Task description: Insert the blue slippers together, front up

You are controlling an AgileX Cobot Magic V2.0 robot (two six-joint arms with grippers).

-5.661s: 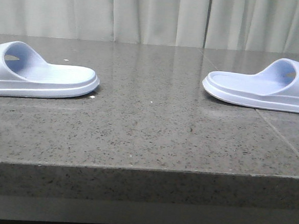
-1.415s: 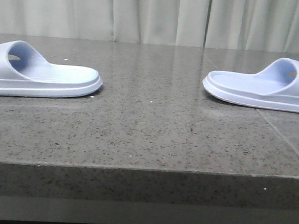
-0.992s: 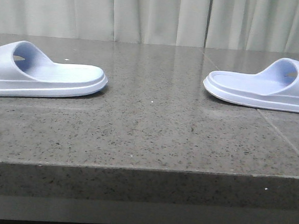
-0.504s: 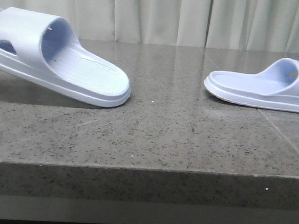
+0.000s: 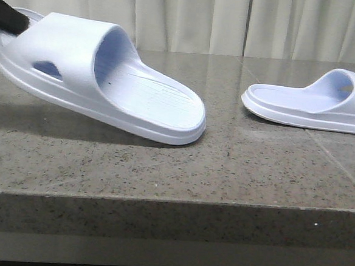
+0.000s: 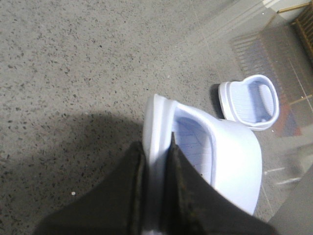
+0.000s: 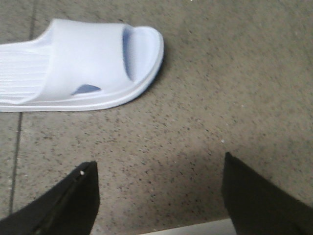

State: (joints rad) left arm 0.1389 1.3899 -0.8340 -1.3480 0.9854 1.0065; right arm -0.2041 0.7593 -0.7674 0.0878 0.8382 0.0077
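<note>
Your left pincer point(image 6: 155, 196) is clamped on the rim of one of the blue slippers, the left slipper point(image 5: 108, 73), with one finger point(image 6: 134, 196) outside the sole edge and the other inside the footbed; that is a thin bite on soft foam at one end only, so the shoe hangs out from the grip like a lever; in the front view it is tilted, heel end down and close to the tabletop point(image 5: 175, 169) (whether the heel touches the stone I cannot tell). If you swing it quickly, the foam may flex and twist between the fingers, or slide out altogether; if you lower it at this angle, the heel could catch on the stone and pry the rim loose. The right slipper point(image 5: 313, 106) lies flat, well apart from the held one, near the table's right side; pushing one shoe into the other could simply shove it away, perhaps toward the edge, since nothing holds it. Your right pincer point(image 7: 156, 200) hovers above bare tabletop near that slipper with its fingers spread wide and gripping nothing; until it pins the shoe, any nesting push is risky.
</note>
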